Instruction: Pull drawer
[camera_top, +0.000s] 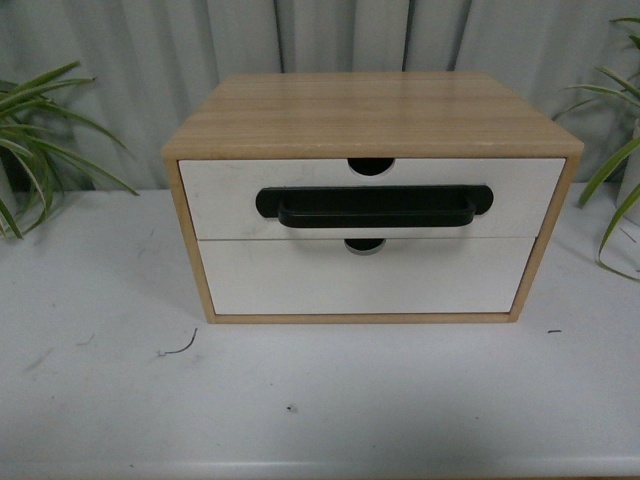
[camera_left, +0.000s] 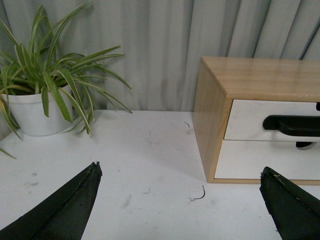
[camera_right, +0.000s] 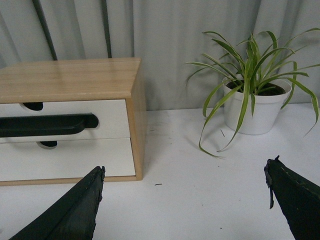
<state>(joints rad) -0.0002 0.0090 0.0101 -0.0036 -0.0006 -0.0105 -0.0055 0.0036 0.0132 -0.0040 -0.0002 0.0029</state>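
The cabinet (camera_top: 370, 110) is pale wood with straight grain, smooth and softly shiny on top. The drawer (camera_top: 230, 195) has a smooth, matt white front; its handle (camera_top: 375, 207) looks like black plastic, faintly glossy. The lower drawer front (camera_top: 300, 280) is the same matt white. The worktop (camera_top: 300, 400) is white, smooth and dull, with scuffs. The curtain (camera_top: 200, 50) is pale grey cloth. The pot (camera_left: 30, 115) is smooth white with a slight gloss. The left hand (camera_left: 180, 170) and right hand (camera_right: 185, 166) are matt black, rough-edged.

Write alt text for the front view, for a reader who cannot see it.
A light wood cabinet sits on a white table, its upper drawer with a black bar handle closed above a plain white drawer front. Leafy plants flank it before a grey curtain.
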